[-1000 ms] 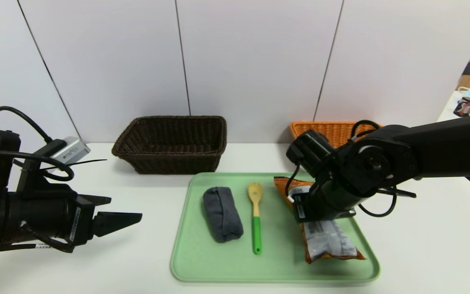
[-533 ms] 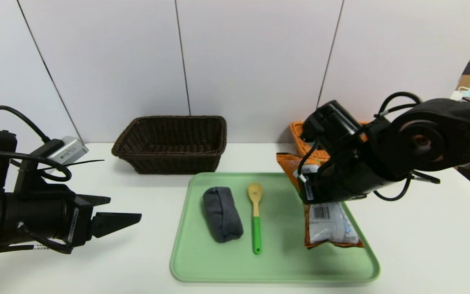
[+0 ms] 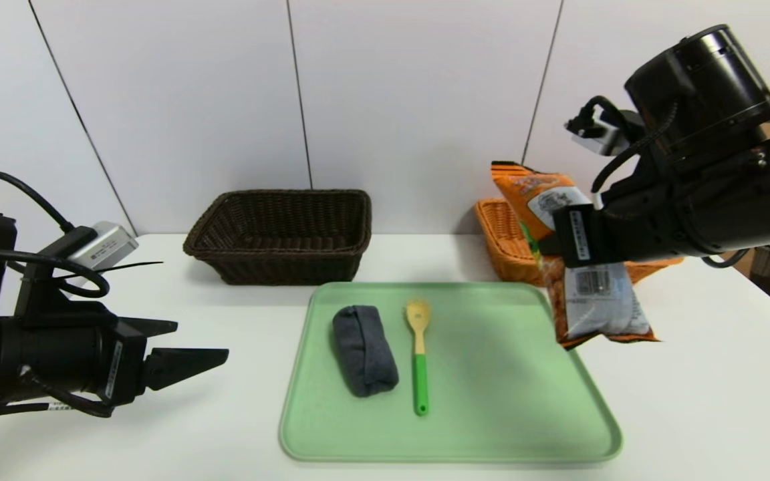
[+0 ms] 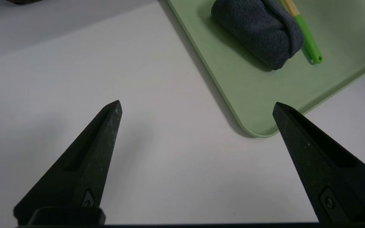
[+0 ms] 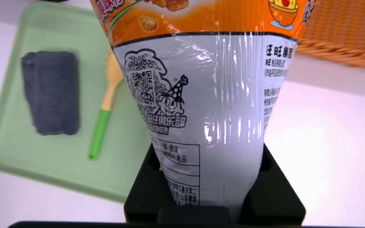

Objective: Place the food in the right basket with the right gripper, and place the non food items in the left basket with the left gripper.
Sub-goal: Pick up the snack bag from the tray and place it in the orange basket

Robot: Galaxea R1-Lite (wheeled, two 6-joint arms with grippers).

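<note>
One long orange snack bag (image 3: 575,267) is held clamped mid-length in the black right gripper (image 3: 559,242), clear of the green tray (image 3: 492,427), before the orange-tan wicker basket (image 3: 502,234), evidently for dropping there, while the left gripper (image 4: 196,107) is parked agape.

Right hand (image 3: 552,244) raised and clamped shut; left hand (image 4: 196,106) low, fingers spread.
</note>
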